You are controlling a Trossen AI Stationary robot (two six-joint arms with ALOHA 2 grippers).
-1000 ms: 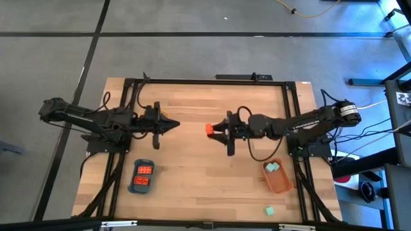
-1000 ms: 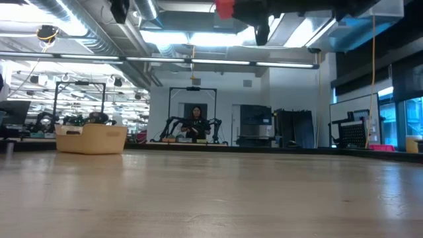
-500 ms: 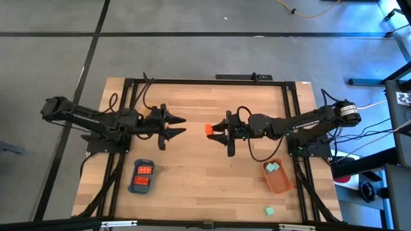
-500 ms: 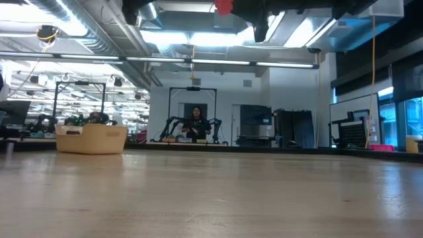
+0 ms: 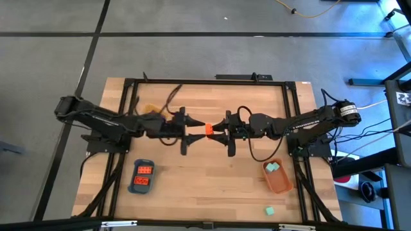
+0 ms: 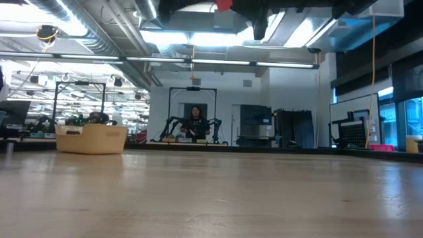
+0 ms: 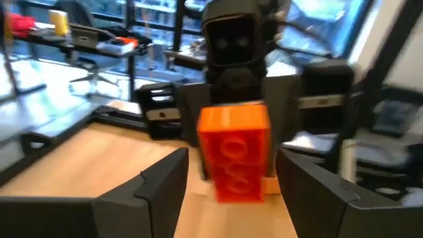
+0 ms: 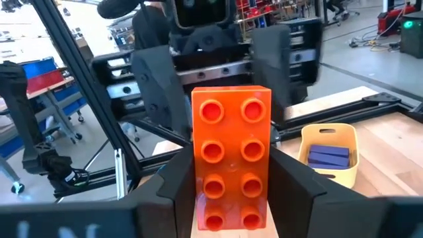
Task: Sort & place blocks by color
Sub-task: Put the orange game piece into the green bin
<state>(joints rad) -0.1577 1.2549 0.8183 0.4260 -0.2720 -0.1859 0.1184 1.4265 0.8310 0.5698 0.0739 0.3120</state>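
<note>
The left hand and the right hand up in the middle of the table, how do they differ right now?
The right hand is shut on the orange-red block, carrying it above the table; the left hand holds nothing. The left hand's fingers stand open on either side of that block, while the right hand's fingers press its sides. Both are raised mid-table, pointing at each other.

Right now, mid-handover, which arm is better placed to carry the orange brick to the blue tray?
Left. Its open left gripper already faces the orange brick shut in the right gripper, and the blue tray lies on its side.
</note>
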